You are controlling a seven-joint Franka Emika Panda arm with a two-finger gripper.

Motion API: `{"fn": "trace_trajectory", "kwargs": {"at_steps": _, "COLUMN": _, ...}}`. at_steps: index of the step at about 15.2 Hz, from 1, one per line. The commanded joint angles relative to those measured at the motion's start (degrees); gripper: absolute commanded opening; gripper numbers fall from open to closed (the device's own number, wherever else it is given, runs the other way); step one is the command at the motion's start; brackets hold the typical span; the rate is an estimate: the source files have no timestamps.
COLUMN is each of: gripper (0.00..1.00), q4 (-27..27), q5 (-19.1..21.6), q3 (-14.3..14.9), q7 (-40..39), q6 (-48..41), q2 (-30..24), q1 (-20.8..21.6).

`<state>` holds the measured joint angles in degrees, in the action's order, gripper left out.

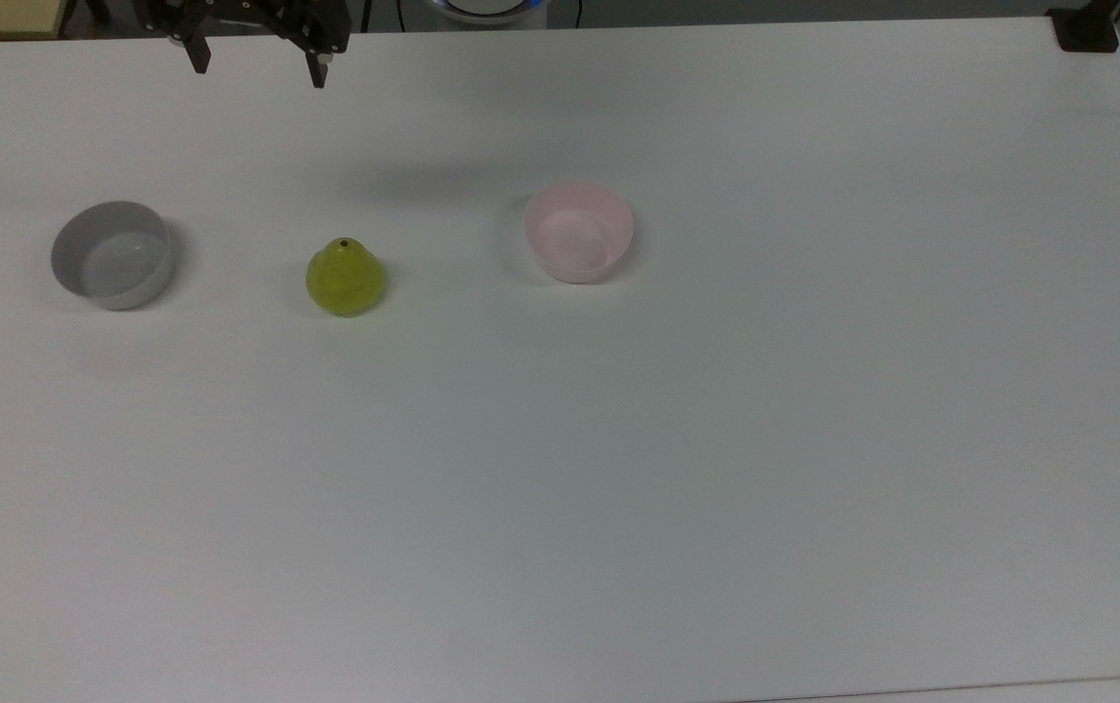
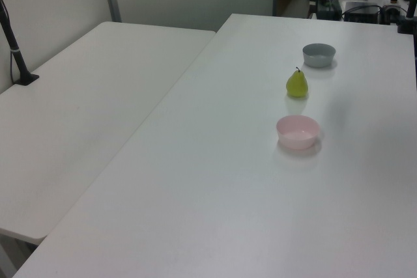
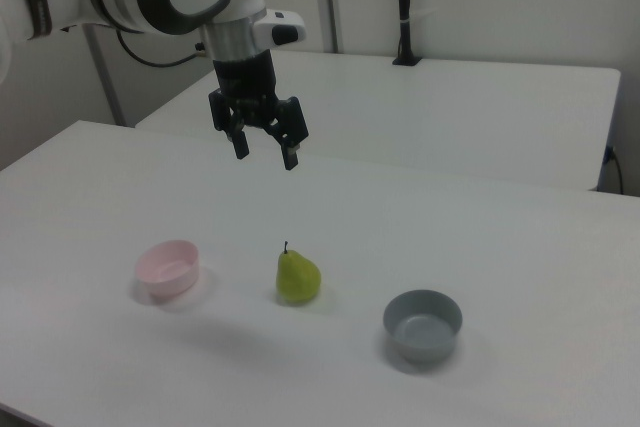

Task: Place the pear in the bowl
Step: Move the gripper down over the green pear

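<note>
Black and angular, our gripper point(image 3: 266, 155) hangs in the air with its two fingers spread wide and nothing between them; in the top view it point(image 1: 257, 66) sits at the upper edge, toward eleven o'clock from the pear. Behind it we see the arm's glossy white, rounded casing with grey joints.

Below it on the table point(image 1: 618, 469), a flat matte white surface, stands the pear point(image 3: 297, 278), upright, yellow-green and speckled, wide at the base and narrowing to a dark stem. In the right view it rests at about six o'clock from the gripper, well beneath it.

We count one pear and two bowls. The bowl point(image 1: 578, 230) is round, pale pink and smooth like plastic, at three o'clock from the pear in the top view and apart from it. The grey bowl point(image 1: 112, 254), of similar round shape, lies at nine o'clock, also apart.

All three stand in a row, far from the table's edges, with broad bare surface around them. A second white table point(image 2: 78, 115) adjoins.
</note>
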<state>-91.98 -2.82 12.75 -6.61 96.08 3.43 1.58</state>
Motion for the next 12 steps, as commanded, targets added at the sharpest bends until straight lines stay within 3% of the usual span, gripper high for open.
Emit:
{"fn": "trace_trajectory", "kwargs": {"at_steps": 1, "gripper": 1.00, "q4": -1.01, "q5": 1.40, "q3": 2.00, "q7": -0.24, "q6": -0.19, "q2": -1.32, "q1": 0.88}}
{"fn": "trace_trajectory", "kwargs": {"at_steps": 6, "gripper": 1.00, "q4": -1.09, "q5": 1.32, "q3": 2.11, "q7": -1.55, "q6": 0.34, "q2": -0.36, "q1": 1.93}}
{"fn": "trace_trajectory", "kwargs": {"at_steps": 9, "gripper": 1.00, "q4": -1.09, "q5": 1.24, "q3": 2.11, "q7": -9.01, "q6": 0.34, "q2": 1.57, "q1": 2.20}}
{"fn": "trace_trajectory", "kwargs": {"at_steps": 12, "gripper": 1.00, "q4": -1.09, "q5": 0.80, "q3": 2.11, "q7": -9.91, "q6": 0.51, "q2": 6.75, "q1": 4.31}}
